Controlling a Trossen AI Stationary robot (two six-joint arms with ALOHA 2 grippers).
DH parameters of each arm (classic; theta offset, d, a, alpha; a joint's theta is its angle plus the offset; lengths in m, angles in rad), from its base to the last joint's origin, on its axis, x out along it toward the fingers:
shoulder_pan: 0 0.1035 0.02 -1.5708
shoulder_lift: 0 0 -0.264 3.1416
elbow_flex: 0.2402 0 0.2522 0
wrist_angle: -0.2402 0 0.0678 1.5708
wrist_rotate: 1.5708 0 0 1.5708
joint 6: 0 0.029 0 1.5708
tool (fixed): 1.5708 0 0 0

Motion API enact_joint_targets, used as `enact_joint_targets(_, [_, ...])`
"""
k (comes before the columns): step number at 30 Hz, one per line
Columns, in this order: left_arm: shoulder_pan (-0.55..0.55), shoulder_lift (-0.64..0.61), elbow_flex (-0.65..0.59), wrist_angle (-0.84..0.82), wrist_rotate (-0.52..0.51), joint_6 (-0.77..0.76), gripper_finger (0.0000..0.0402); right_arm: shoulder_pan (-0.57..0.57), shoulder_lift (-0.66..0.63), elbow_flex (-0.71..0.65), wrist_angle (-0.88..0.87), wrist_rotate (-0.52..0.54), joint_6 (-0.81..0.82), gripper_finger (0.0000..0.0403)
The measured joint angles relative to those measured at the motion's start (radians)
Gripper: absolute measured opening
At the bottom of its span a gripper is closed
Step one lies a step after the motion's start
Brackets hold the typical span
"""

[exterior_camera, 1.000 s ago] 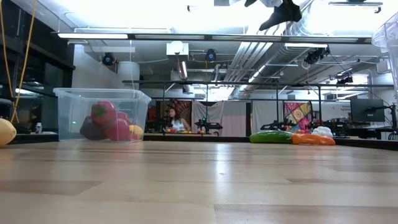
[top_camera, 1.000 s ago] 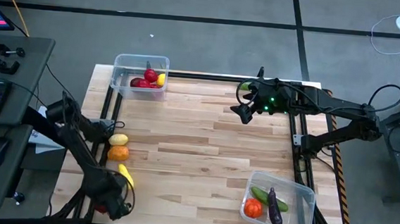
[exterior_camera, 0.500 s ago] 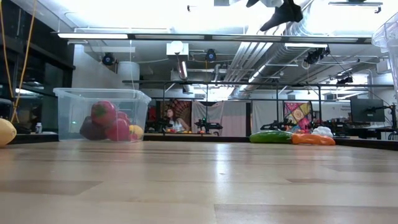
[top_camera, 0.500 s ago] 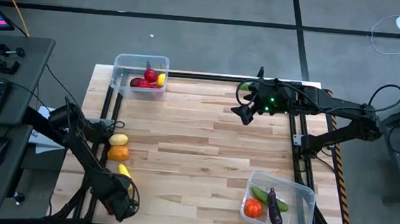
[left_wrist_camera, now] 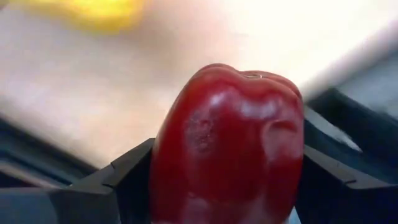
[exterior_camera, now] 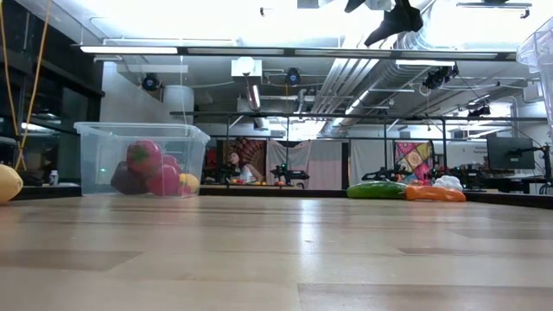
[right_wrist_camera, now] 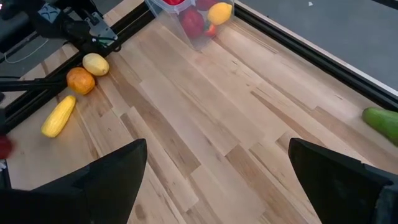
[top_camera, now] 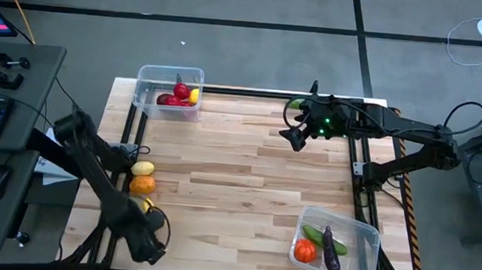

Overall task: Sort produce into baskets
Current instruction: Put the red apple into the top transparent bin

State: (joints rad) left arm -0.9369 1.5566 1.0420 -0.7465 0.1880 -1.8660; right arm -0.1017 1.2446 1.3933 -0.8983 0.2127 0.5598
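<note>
My left gripper (top_camera: 150,244) is at the table's near left corner, shut on a red pepper (left_wrist_camera: 230,143). My right gripper (top_camera: 292,139) hangs open and empty high over the far right part of the table; it also shows in the low view (exterior_camera: 393,15). One clear tub (top_camera: 147,76) stands at the far left with red pieces and a lemon in it. The other tub (top_camera: 368,233) stands at the near right with a cucumber, an eggplant and a red-orange piece. A yellow piece (top_camera: 142,169), an orange (top_camera: 142,185) and a long yellow piece (top_camera: 145,203) lie on the table's left. My left gripper pinches the red pepper between its two fingers, one on each of its opposite sides (left_wrist_camera: 163,171). The pepper's rounded end with a small dimple (left_wrist_camera: 252,76) points away from the wrist. The pepper fills the gap between the fingers.
A green cucumber (exterior_camera: 376,189), an orange piece (exterior_camera: 435,193) and a white piece (exterior_camera: 448,181) lie at the table's far right. A black frame rail (top_camera: 131,131) runs along the table's left edge. The middle of the wooden table (top_camera: 246,178) is bare.
My left gripper has moved a little toward the table's right and closed on the red pepper, and its arm now covers more of the long yellow piece. My right gripper has kept still.
</note>
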Motion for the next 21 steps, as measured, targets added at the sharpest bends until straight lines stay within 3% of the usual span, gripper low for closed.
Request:
enact_joint_targets(4, [0.015, -0.192, 0.064, 0.005, -0.148, 0.232, 0.0272, 0.0, 0.0, 0.0, -0.001, 0.0, 0.024, 0.0383])
enact_joint_targets(8, [0.073, -0.377, 0.085, -0.005, -0.458, 0.469, 0.0274, 0.0, 0.0, 0.0, -0.001, 0.0, 0.081, 0.0383])
enact_joint_targets(11, [0.196, -0.464, 0.084, -0.081, -0.687, 0.615, 0.0291, 0.0, 0.0, 0.0, -0.001, 0.001, 0.122, 0.0383])
enact_joint_targets(14, [0.399, -0.515, 0.083, -0.157, -0.832, 0.791, 0.0298, 0.0, 0.0, 0.0, -0.001, 0.025, 0.172, 0.0383])
enact_joint_targets(18, [0.773, -0.552, 0.082, -0.157, -0.852, 1.107, 0.0297, 0.0, 0.0, 0.0, 0.0, 0.115, 0.27, 0.0383])
enact_joint_targets(21, [1.092, -0.559, 0.082, -0.114, -0.723, 1.295, 0.0297, 0.0, 0.0, 0.0, 0.002, 0.185, 0.322, 0.0383])
